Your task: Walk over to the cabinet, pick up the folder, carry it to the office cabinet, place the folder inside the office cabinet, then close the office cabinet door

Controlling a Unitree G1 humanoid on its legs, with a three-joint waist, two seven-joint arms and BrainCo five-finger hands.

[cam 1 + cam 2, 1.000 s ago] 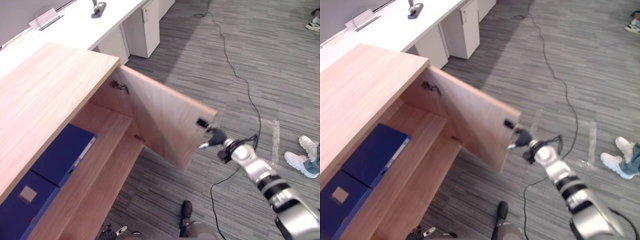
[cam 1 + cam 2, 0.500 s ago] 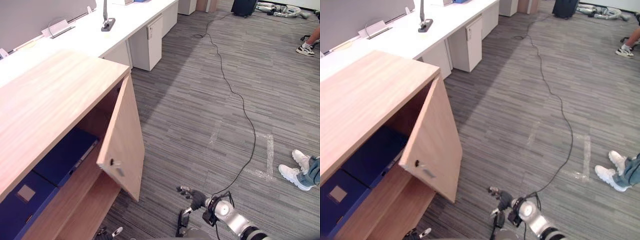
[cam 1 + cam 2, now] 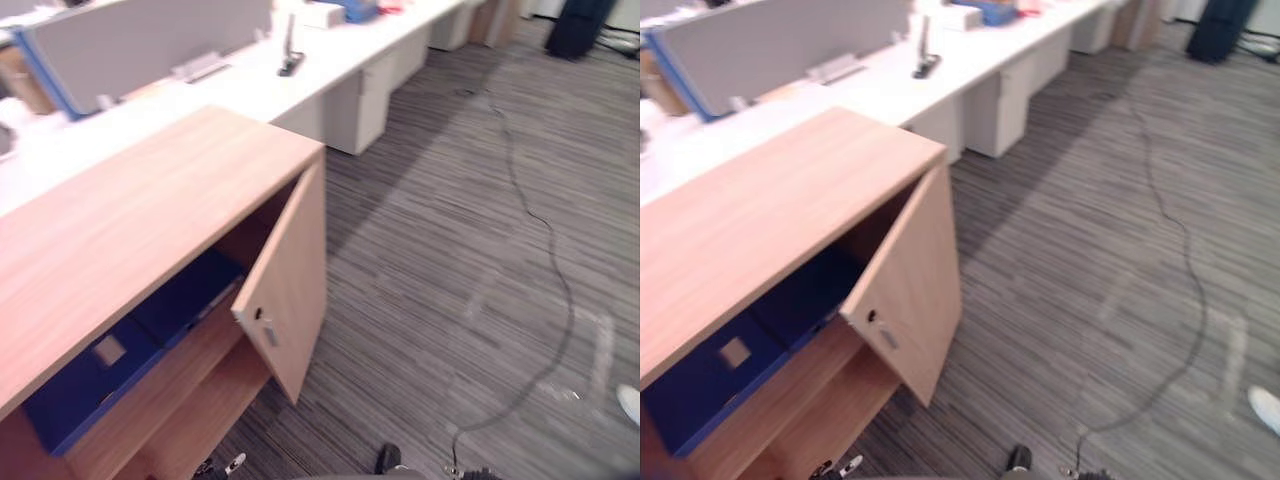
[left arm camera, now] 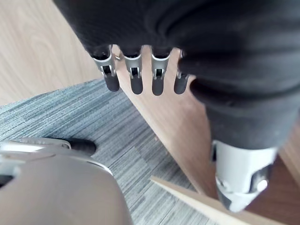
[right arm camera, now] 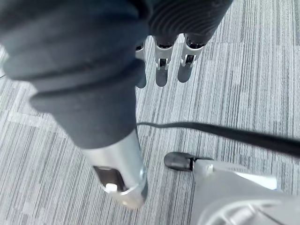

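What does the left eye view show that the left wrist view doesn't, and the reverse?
Left eye view: the light wooden cabinet door standing half open, dark blue folders lying on the shelf behind it, and a long white desk beyond. Left wrist view: the left hand, fingers relaxed, holding nothing. Both: the cabinet's light wood and grey striped carpet.

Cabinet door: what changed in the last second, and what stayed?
The cabinet door swung from wide open to half shut, still ajar. The right hand left the door's edge and now hangs open over the carpet. The blue folders stayed in the cabinet; the left hand hangs idle.
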